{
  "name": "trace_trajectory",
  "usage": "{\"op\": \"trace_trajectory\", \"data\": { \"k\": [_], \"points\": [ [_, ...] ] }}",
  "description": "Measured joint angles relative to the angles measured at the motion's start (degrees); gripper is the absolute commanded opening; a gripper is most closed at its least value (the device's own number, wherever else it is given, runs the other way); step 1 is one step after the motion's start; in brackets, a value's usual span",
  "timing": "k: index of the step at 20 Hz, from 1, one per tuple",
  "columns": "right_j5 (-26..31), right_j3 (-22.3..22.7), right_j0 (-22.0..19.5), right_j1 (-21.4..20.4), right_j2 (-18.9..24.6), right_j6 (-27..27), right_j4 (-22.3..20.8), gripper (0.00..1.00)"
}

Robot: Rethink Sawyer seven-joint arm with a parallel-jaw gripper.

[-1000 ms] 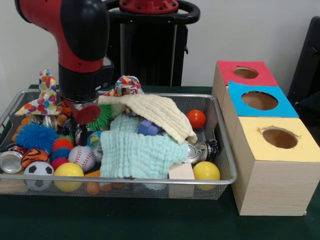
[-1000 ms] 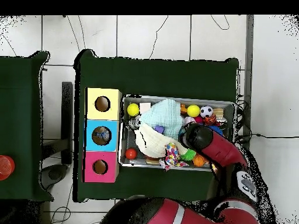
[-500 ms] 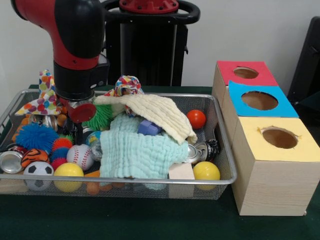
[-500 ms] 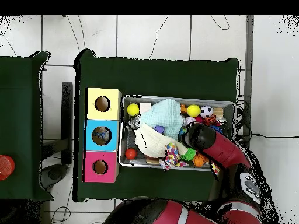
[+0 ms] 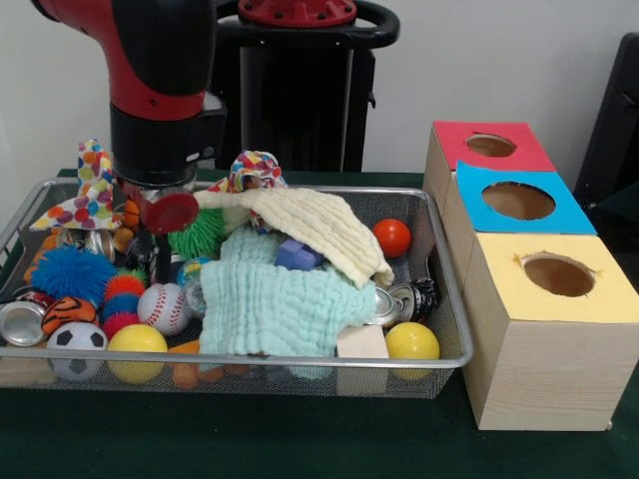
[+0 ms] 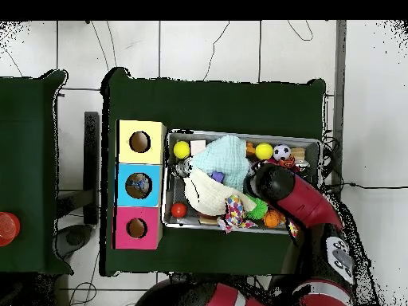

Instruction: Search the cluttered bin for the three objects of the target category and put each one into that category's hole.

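Note:
My gripper hangs from the red and black arm over the left part of the wire bin, low among the toys; its tips are hidden in the clutter. Just in front of it lies a baseball. Around it sit a green spiky ball, a blue spiky ball, a soccer ball and a yellow ball. To the right stand three boxes with holes: red, blue, yellow. In the overhead view the arm covers the gripper.
A mint cloth and a cream cloth cover the bin's middle, with a blue block between them. A red ball, a second yellow ball, cans, a wooden block and patterned cloths lie around.
The arm has risen a little over the bin's left part. The baseball has shifted slightly; the other toys lie as before.

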Motion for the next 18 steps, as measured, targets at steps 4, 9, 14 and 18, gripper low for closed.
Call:
{"op": "trace_trajectory", "data": {
  "k": [4, 9, 14, 18],
  "points": [
    [0.0, 0.0, 0.2, 0.1, 0.0, 0.0, 1.0, 1.0],
    [-1.3, 0.0, 0.2, 0.9, 0.0, 0.0, 3.2, 1.0],
    [-4.5, 0.0, 0.0, 2.4, 0.4, 0.0, 4.8, 1.0],
    [-7.0, 0.0, -2.0, 3.0, 3.4, 0.0, 6.3, 1.0]
  ]
}}
